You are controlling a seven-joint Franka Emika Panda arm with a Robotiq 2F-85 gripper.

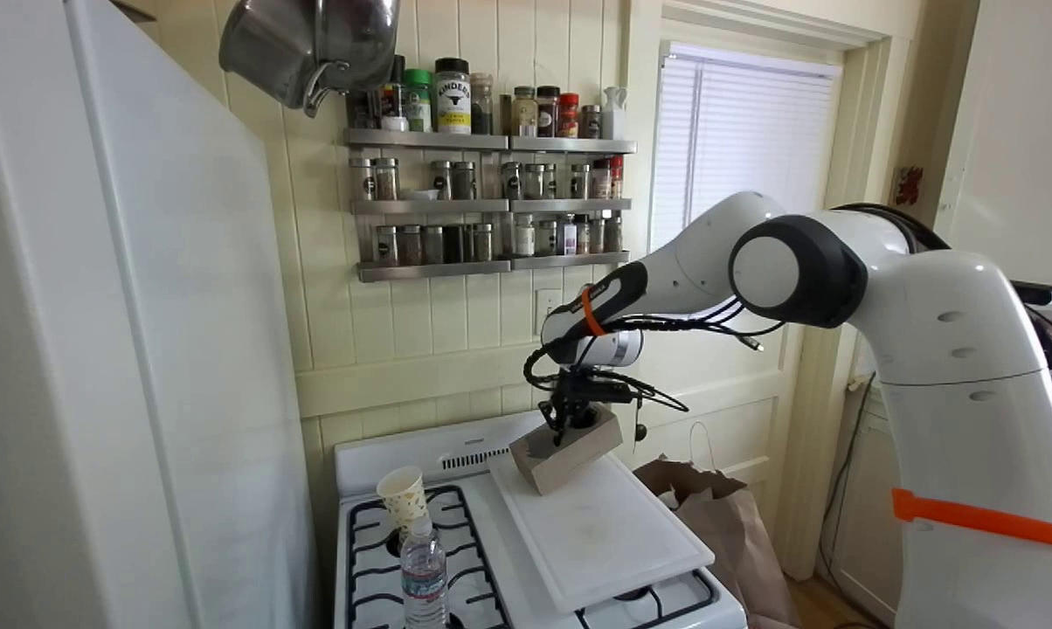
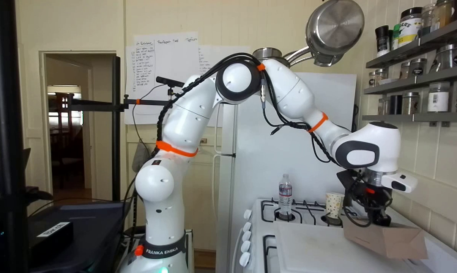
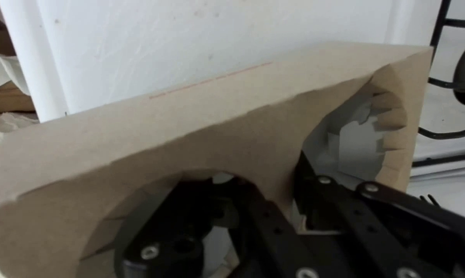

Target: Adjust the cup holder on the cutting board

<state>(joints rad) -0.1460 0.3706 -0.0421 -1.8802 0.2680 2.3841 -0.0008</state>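
The cup holder, a tan cardboard tray with round cut-outs, is over the back of the white cutting board. In an exterior view the holder sits at an angle across the far end of the board. My gripper points down into it. In the wrist view the gripper has one finger in each hole, closed on the cardboard strip between the holes of the holder. The fingertips are hidden inside. I cannot tell whether the holder's underside touches the board.
A water bottle and a patterned paper cup stand on the stove grates beside the board. A paper bag stands beside the stove. The wall and spice shelves are behind. Pans hang above.
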